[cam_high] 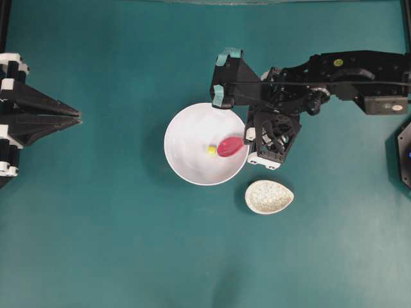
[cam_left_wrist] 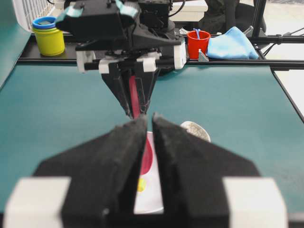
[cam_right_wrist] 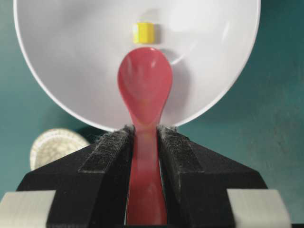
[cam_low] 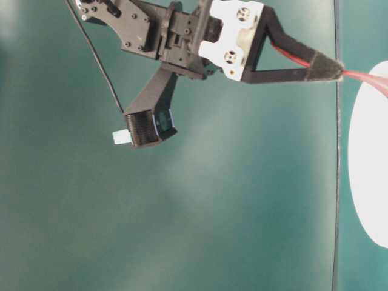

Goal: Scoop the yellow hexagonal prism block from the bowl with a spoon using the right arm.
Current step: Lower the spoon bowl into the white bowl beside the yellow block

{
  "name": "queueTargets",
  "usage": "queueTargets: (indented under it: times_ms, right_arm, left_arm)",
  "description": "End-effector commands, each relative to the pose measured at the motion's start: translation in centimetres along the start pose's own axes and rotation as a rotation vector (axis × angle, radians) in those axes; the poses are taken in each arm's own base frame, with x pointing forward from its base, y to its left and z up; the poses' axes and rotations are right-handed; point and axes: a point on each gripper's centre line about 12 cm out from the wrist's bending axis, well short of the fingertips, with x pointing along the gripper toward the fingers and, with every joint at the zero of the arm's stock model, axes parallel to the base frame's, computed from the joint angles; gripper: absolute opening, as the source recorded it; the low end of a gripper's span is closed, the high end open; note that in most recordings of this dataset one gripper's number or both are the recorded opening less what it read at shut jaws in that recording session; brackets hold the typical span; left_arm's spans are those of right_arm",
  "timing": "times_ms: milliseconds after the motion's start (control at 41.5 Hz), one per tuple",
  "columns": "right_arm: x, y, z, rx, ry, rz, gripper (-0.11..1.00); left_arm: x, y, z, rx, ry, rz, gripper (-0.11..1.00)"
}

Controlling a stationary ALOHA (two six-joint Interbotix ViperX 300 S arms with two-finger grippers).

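The white bowl [cam_high: 189, 128] sits mid-table, with the tiny yellow hexagonal prism block [cam_high: 212, 149] on its floor. My right gripper [cam_high: 246, 138] is at the bowl's right rim, shut on the handle of the pink-red spoon [cam_high: 230, 146]. In the right wrist view the spoon [cam_right_wrist: 145, 90] reaches into the bowl [cam_right_wrist: 71, 57], its scoop tip just short of the block [cam_right_wrist: 143, 33], and the right gripper [cam_right_wrist: 144, 129] clamps the handle. My left gripper [cam_high: 78, 117] rests at the far left, shut and empty. The left gripper [cam_left_wrist: 149, 118] points toward the bowl.
A speckled egg-shaped spoon rest [cam_high: 269, 196] lies just below and right of the bowl. Beyond the table's far rail stand a yellow container with a blue lid [cam_left_wrist: 47, 35], a red cup [cam_left_wrist: 198, 42] and a blue cloth [cam_left_wrist: 232, 45].
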Motion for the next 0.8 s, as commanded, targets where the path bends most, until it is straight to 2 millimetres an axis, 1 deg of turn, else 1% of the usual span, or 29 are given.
queueTargets:
  times_ms: [0, 241, 771]
  right_arm:
    - [-0.8, 0.2, 0.8, 0.002, -0.035, 0.008, 0.25]
    - [0.1, 0.3, 0.8, 0.002, -0.016, 0.011, 0.25]
    - [1.8, 0.2, 2.1, -0.001, -0.062, 0.006, 0.25]
  left_arm:
    - [0.3, 0.0, 0.8, 0.005, -0.017, 0.000, 0.13]
    - [0.3, 0.0, 0.8, 0.005, -0.015, 0.000, 0.13]
    - [0.2, 0.0, 0.8, 0.005, -0.014, 0.000, 0.13]
